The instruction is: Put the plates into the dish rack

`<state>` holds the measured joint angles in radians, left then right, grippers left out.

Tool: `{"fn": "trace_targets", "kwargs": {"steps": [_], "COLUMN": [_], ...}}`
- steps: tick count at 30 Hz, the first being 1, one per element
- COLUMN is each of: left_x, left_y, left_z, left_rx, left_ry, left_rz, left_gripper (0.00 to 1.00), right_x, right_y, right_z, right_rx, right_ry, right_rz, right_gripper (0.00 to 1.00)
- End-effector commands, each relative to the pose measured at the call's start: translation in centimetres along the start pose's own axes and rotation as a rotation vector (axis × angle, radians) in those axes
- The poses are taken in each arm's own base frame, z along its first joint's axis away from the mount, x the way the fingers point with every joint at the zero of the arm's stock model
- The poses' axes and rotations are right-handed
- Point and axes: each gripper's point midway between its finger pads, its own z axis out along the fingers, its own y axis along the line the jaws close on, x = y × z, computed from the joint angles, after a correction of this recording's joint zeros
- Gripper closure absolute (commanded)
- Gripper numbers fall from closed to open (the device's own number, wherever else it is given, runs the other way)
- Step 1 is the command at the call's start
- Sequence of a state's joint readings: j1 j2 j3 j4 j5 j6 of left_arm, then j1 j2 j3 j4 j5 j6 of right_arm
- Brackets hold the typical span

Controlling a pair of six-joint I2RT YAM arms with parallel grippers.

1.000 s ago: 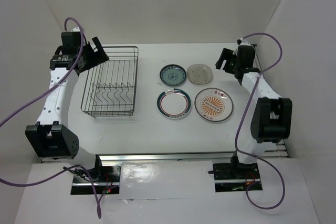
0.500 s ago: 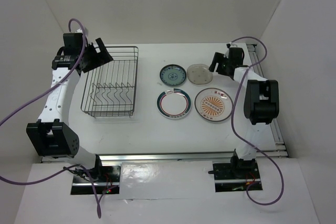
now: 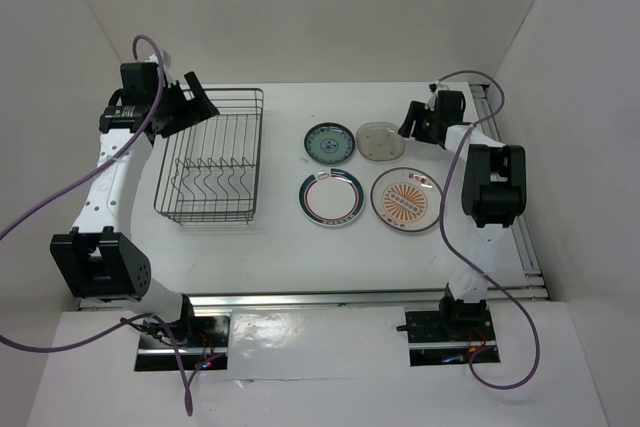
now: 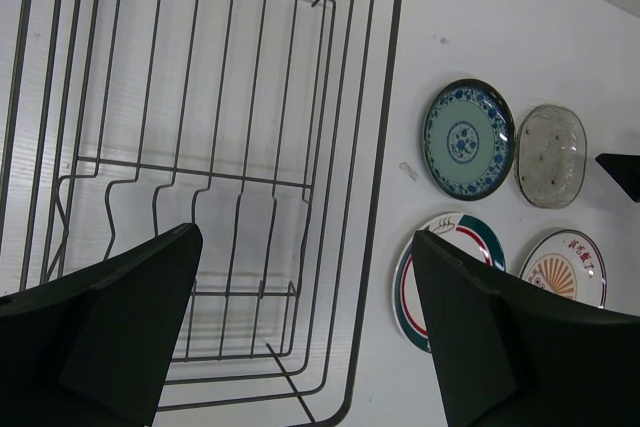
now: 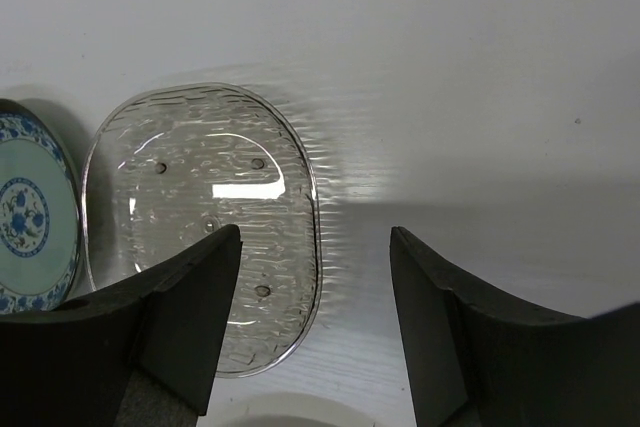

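The dark wire dish rack [image 3: 210, 162] stands at the left with nothing in it. Four plates lie flat to its right: teal-patterned [image 3: 329, 143], pale grey see-through [image 3: 381, 140], white with green-red rim [image 3: 330, 197], orange sunburst [image 3: 406, 198]. My left gripper [image 3: 195, 105] is open and empty, held above the rack's far-left corner; its view shows the rack [image 4: 385, 97] below. My right gripper [image 3: 412, 122] is open and empty, just right of the pale grey plate. In the right wrist view the gripper [image 5: 315, 237] straddles the right edge of that plate [image 5: 220, 167].
White walls close in the table on the left, back and right. The right arm's elbow [image 3: 492, 187] stands right of the sunburst plate. The teal plate [image 5: 30, 217] shows at the left edge of the right wrist view.
My right gripper has moved left and lower, from near the right wall to the pale grey plate's right edge. The left gripper shifted slightly over the rack. The plates have not moved.
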<state>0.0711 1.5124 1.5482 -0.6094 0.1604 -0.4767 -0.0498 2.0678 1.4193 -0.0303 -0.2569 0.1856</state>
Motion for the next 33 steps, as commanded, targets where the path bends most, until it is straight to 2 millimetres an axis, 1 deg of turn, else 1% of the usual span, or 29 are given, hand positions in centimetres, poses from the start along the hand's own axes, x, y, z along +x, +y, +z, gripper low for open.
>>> {"fn": "trace_targets", "kwargs": {"steps": [1, 2, 3, 4, 6, 7, 8, 10, 11, 12, 13, 14, 15, 16, 17, 18, 19, 20, 21, 22, 23, 24, 25, 26, 27, 29, 30, 31, 33], "left_x": [-0.5, -0.5, -0.5, -0.5, -0.5, -0.5, -0.5, -0.5, -0.5, -0.5, -0.5, -0.5, -0.5, -0.5, -0.5, -0.5, -0.5, -0.5, -0.5, -0.5, -0.5, -0.5, -0.5, -0.5, -0.5, -0.4, -0.4, -0.4, -0.2], "left_y": [-0.6, -0.6, -0.6, -0.6, -0.6, -0.6, -0.6, -0.6, -0.6, -0.7, -0.8, -0.8, -0.8, -0.8, -0.8, -0.8, -0.8, -0.8, -0.8, -0.8, -0.8, -0.8, -0.8, -0.8, -0.8, -0.9, -0.9, -0.9, -1.3], "left_z": [0.1, 0.1, 0.1, 0.1, 0.1, 0.1, 0.1, 0.1, 0.1, 0.1, 0.1, 0.1, 0.1, 0.1, 0.1, 0.1, 0.1, 0.1, 0.1, 0.1, 0.1, 0.1, 0.1, 0.1, 0.1, 0.1, 0.4, 0.4, 0.4], "left_rx": [0.036, 0.036, 0.036, 0.036, 0.036, 0.036, 0.036, 0.036, 0.036, 0.045, 0.045, 0.045, 0.045, 0.045, 0.045, 0.045, 0.045, 0.045, 0.045, 0.045, 0.045, 0.045, 0.045, 0.045, 0.045, 0.054, 0.054, 0.054, 0.078], "left_ry": [-0.019, -0.019, -0.019, -0.019, -0.019, -0.019, -0.019, -0.019, -0.019, -0.015, -0.015, -0.015, -0.015, -0.015, -0.015, -0.015, -0.015, -0.015, -0.015, -0.015, -0.015, -0.015, -0.015, -0.015, -0.015, -0.011, -0.011, -0.011, -0.001], "left_rz": [0.007, 0.007, 0.007, 0.007, 0.007, 0.016, 0.016, 0.016, 0.016, 0.016, 0.016, 0.016, 0.016, 0.016, 0.016, 0.016, 0.016, 0.016, 0.016, 0.016, 0.016, 0.016, 0.016, 0.016, 0.016, 0.017, 0.017, 0.017, 0.017], "left_gripper": [0.0, 0.0, 0.0, 0.0, 0.0, 0.0, 0.0, 0.0, 0.0, 0.0, 0.0, 0.0, 0.0, 0.0, 0.0, 0.0, 0.0, 0.0, 0.0, 0.0, 0.0, 0.0, 0.0, 0.0, 0.0, 0.0, 0.0, 0.0, 0.0], "right_x": [-1.4, -0.7, 0.1, 0.1, 0.8, 0.8, 1.0, 1.9, 1.9, 2.6, 2.6, 2.7, 2.7, 3.3, 3.3, 3.3, 3.3, 2.8, 3.1, 3.0, 3.1, 2.7, 2.8, 3.0, 2.9, 3.0, 2.1, 2.0, -0.6], "right_y": [0.9, 1.1, 1.1, 1.2, 0.9, 0.8, 1.3, 1.0, 1.0, 0.8, 0.8, 1.1, 1.1, 0.9, 0.9, 0.7, 0.7, 0.6, 0.5, 0.4, 0.6, 0.8, 0.5, 0.1, 0.0, -0.6, -1.0, -1.4, -2.1], "right_z": [0.0, 0.4, 0.7, 1.0, 1.4, 1.4, 1.5, 1.8, 1.8, 2.0, 2.0, 2.2, 2.2, 2.3, 2.3, 2.4, 2.4, 2.4, 2.3, 2.4, 2.5, 2.5, 2.4, 2.6, 2.7, 2.6, 2.3, 2.3, 0.9], "right_rx": [-0.073, -0.099, -0.107, -0.115, -0.111, -0.111, -0.118, -0.114, -0.114, -0.11, -0.11, -0.108, -0.108, -0.104, -0.104, -0.092, -0.092, -0.083, -0.081, -0.072, -0.067, -0.069, -0.055, -0.035, -0.026, 0.011, 0.048, 0.077, 0.165], "right_ry": [-0.04, -0.013, 0.009, 0.013, 0.035, 0.035, 0.038, 0.057, 0.057, 0.076, 0.077, 0.077, 0.077, 0.094, 0.095, 0.092, 0.092, 0.082, 0.092, 0.09, 0.091, 0.081, 0.088, 0.094, 0.092, 0.1, 0.084, 0.077, 0.016], "right_rz": [-0.03, -0.024, -0.018, -0.026, -0.019, -0.028, -0.033, -0.027, -0.027, -0.02, -0.02, -0.037, -0.037, -0.031, -0.031, -0.032, -0.032, -0.035, -0.032, -0.032, -0.038, -0.041, -0.039, -0.037, -0.037, -0.023, -0.027, -0.013, 0.014], "right_gripper": [0.33, 0.37, 0.39, 0.4, 0.41, 0.42, 0.42, 0.42, 0.42, 0.42, 0.43, 0.5, 0.55, 0.6, 0.67, 0.69, 0.71, 0.71, 0.71, 0.76, 0.76, 0.78, 0.9, 0.97, 1.0, 1.0, 1.0, 1.0, 1.0]}}
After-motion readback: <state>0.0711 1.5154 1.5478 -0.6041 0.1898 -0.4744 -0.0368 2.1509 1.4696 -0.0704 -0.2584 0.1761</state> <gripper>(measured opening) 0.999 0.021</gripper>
